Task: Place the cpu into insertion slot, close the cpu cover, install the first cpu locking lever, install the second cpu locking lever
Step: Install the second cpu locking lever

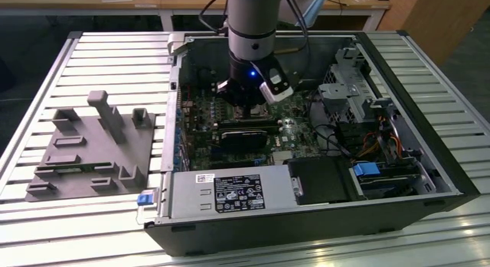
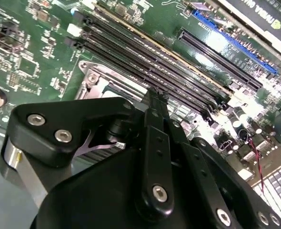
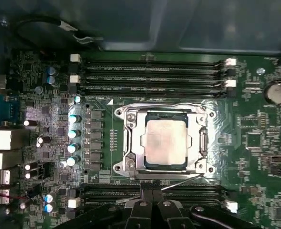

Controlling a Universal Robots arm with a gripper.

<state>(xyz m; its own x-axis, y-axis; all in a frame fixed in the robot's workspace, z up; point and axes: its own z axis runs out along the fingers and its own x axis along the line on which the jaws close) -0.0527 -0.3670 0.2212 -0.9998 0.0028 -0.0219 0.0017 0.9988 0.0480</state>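
Note:
The cpu (image 3: 165, 143), a dull silver square, lies flat in the insertion slot, which it hides. The cpu cover (image 3: 131, 148), a silver frame, lies down around the chip, its window showing the metal top. A thin locking lever (image 3: 183, 180) runs slanted along the socket edge nearest my gripper (image 3: 152, 193). The black fingers are shut together right beside that rod; I cannot tell if they touch it. In the second wrist view the gripper (image 2: 155, 95) stands just over the cover's corner (image 2: 94, 78). In the exterior view the gripper (image 1: 247, 103) reaches down into the open computer case.
Long black memory slots (image 3: 150, 76) flank the socket on both sides. A black card (image 1: 245, 139), the power supply (image 1: 229, 193) and drive cages (image 1: 345, 89) crowd the case. A grey fixture (image 1: 96, 146) sits on the slatted table (image 1: 115, 49) at the exterior view's left.

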